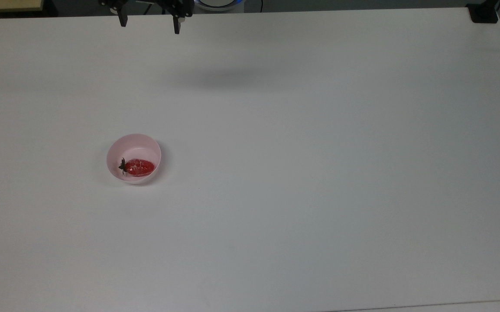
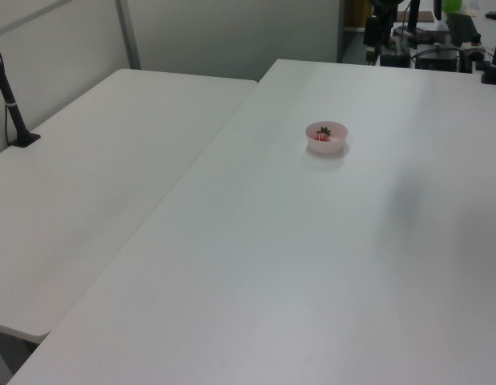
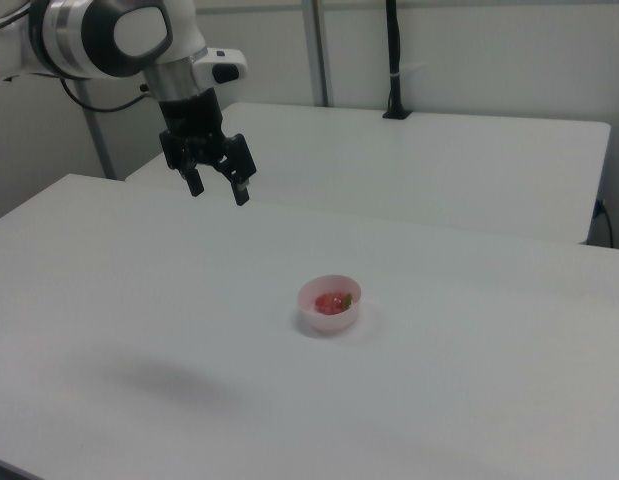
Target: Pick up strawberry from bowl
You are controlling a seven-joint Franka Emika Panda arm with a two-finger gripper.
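A small pale pink bowl [image 1: 134,158] [image 2: 326,137] [image 3: 329,303] stands on the white table, left of centre in the top view. Inside it lies a glossy red strawberry [image 1: 139,167] [image 2: 323,135] [image 3: 333,301] on its side, its dark green cap toward the top view's left. My gripper [image 1: 149,24] [image 3: 218,190] hangs open high above the table at the top view's far edge, well away from the bowl, with nothing between its black fingers [image 3: 241,192].
The white table [image 1: 302,173] spreads wide around the bowl. A second white table [image 2: 95,176] [image 3: 459,160] adjoins it, with a black post [image 2: 9,92] [image 3: 393,60] clamped on. A black clamp [image 1: 483,13] sits at the top view's far right corner.
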